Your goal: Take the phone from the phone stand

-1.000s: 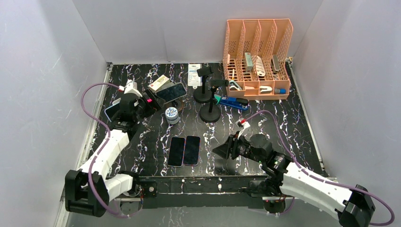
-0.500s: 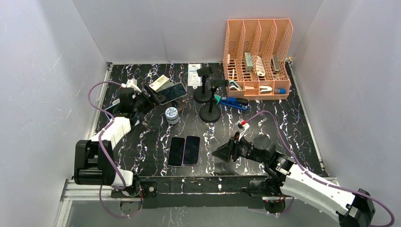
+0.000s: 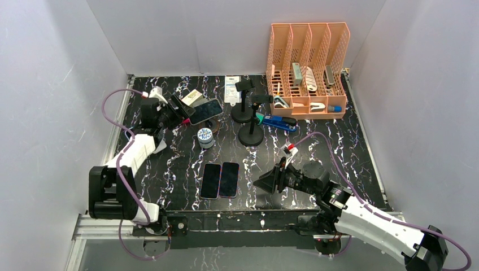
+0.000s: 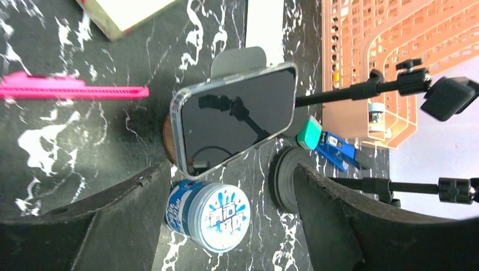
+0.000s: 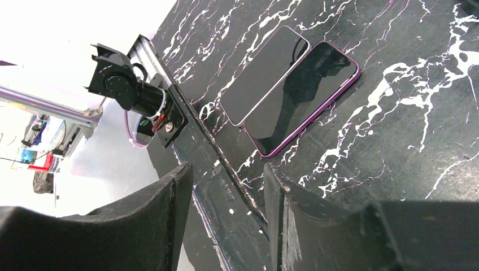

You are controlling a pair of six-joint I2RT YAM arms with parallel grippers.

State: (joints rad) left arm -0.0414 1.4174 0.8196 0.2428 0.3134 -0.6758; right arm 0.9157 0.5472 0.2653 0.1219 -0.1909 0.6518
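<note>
Black marble table (image 3: pixel 361 135); left tool (image 4: pixel 229 169) wide, facing phone (image 4: pixel 234 116) on stand (image 4: pixel 238 57); right tool (image 5: pixel 226 169) half-open, empty.

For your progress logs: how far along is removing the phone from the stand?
Done: nothing; the phone leans on its stand. In hand: the open left gripper faces it, no grip yet. Left: grasp, lift it off. The right gripper hangs open, empty.

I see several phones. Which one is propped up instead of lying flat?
The clear-cased phone at the back left, leaning on its stand. The other two phones lie flat, side by side, near the front.
</note>
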